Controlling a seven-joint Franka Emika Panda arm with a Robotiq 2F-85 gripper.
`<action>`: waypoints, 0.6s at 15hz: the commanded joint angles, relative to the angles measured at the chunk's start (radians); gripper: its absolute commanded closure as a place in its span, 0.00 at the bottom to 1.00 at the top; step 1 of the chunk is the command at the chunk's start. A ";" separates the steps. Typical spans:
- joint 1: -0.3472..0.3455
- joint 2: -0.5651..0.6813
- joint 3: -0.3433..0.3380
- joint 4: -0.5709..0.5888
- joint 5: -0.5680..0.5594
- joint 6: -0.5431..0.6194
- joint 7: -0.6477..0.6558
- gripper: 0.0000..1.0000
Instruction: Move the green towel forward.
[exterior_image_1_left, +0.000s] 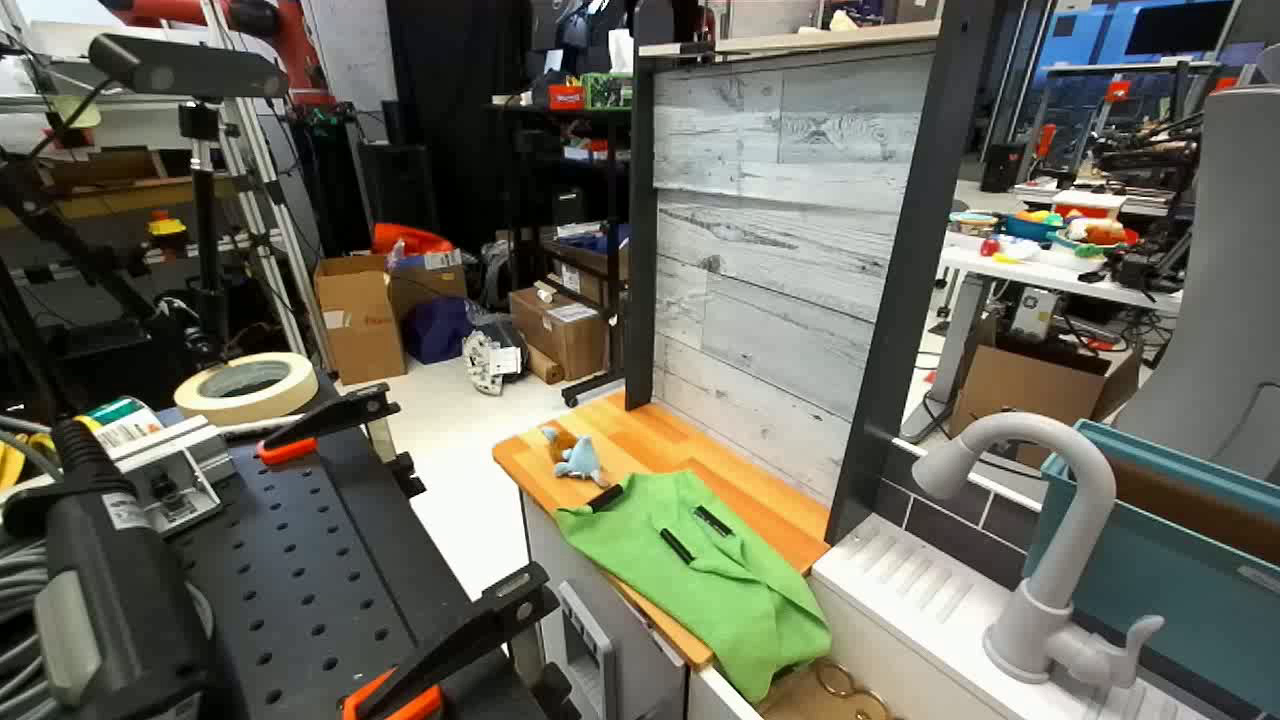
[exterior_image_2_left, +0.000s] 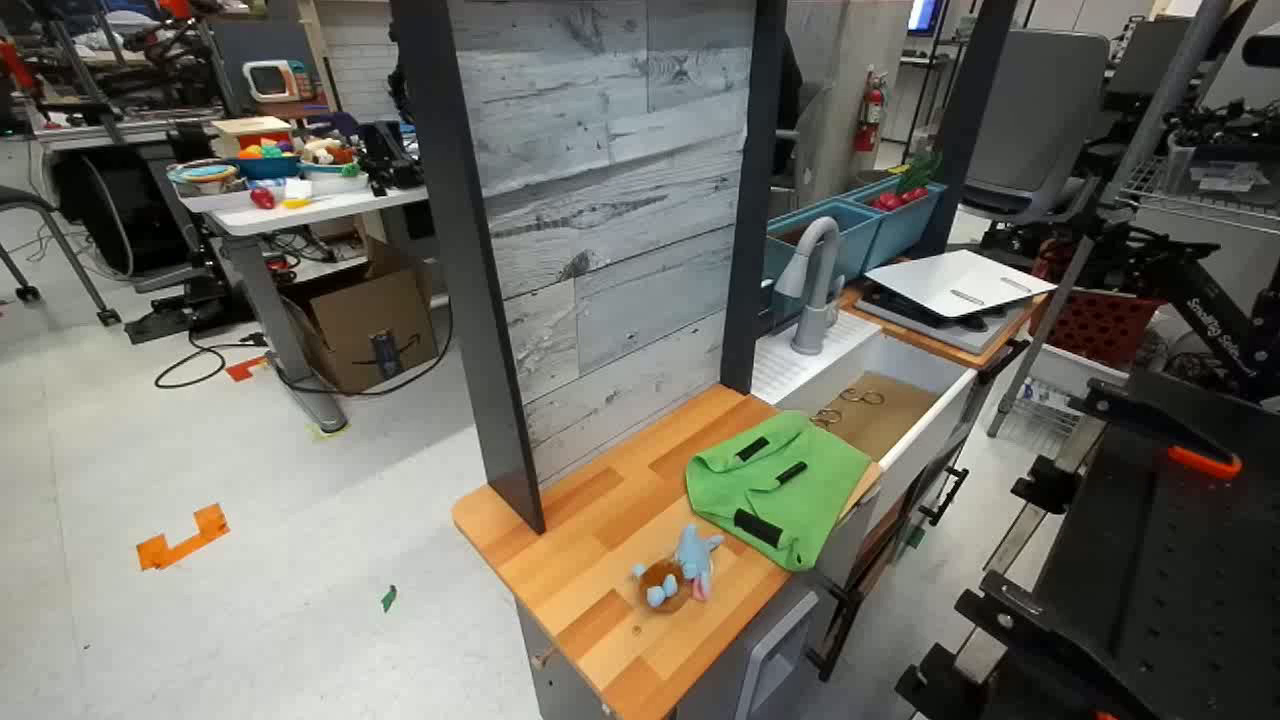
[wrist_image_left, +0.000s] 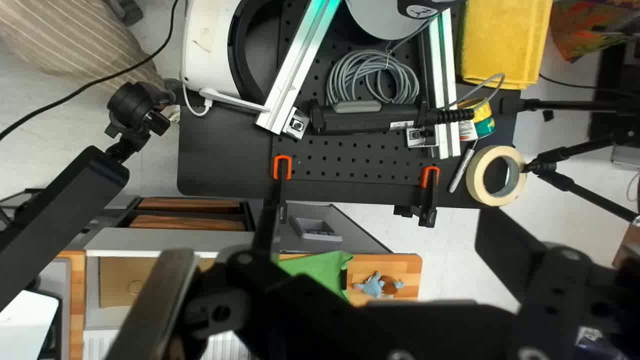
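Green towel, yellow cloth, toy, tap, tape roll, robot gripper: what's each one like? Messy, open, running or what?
Green towel: rumpled, partly past the edge of the counter.
Yellow cloth: looks folded.
Toy: lying on the counter.
Tap: no water showing.
Tape roll: lying flat.
Gripper: open, holding nothing.

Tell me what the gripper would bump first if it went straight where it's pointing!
Probably the black table, near its edge, since the open gripper seems to point down there, though depth is unclear.
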 joint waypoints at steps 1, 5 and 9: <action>-0.010 0.003 0.007 0.002 0.004 0.000 -0.005 0.00; -0.019 0.012 0.059 -0.093 0.038 0.126 0.148 0.00; 0.002 0.070 0.111 -0.252 0.112 0.402 0.241 0.00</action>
